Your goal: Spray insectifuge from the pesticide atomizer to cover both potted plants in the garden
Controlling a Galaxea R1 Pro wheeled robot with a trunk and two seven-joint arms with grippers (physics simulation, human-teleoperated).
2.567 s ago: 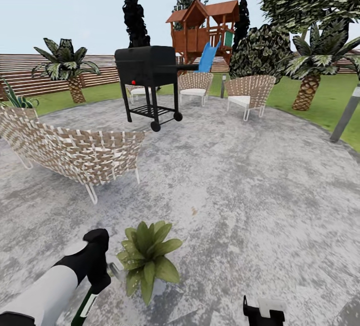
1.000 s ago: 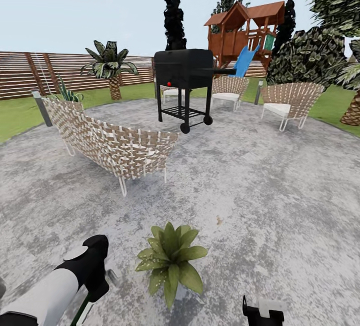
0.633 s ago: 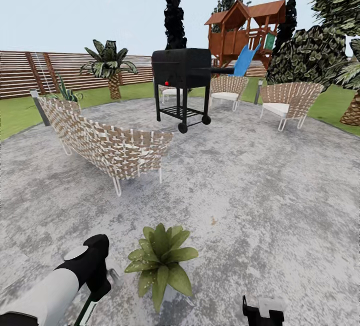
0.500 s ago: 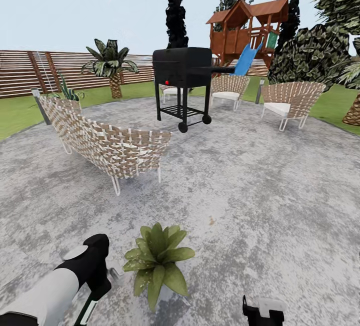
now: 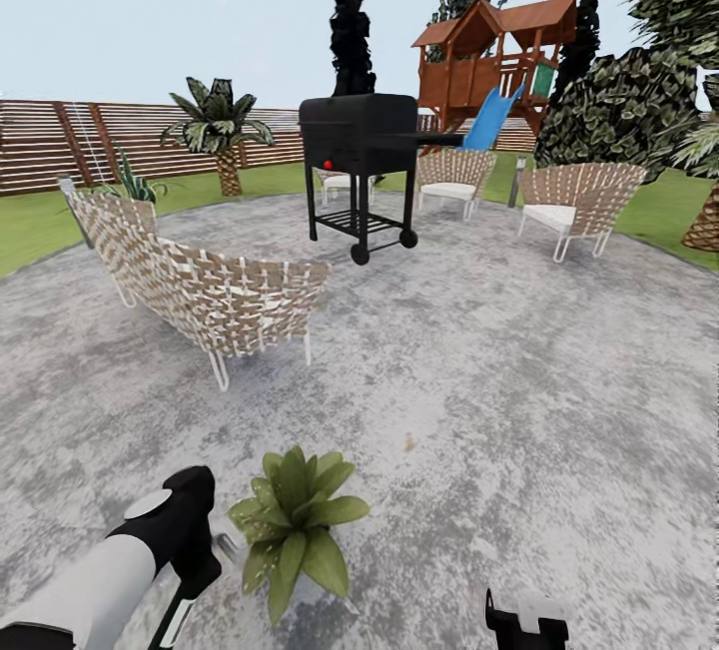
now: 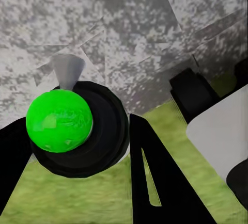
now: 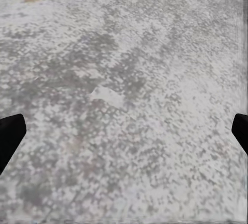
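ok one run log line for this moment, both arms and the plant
left gripper: shut on spray bottle | right gripper: open, over bare paving | potted plant: on patio, beside left arm

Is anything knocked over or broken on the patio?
Nothing stands out. The potted plant stands upright on the grey patio, the black grill is on its wheels, and the woven chairs all sit upright. The left gripper holds the pesticide atomizer beside the plant.
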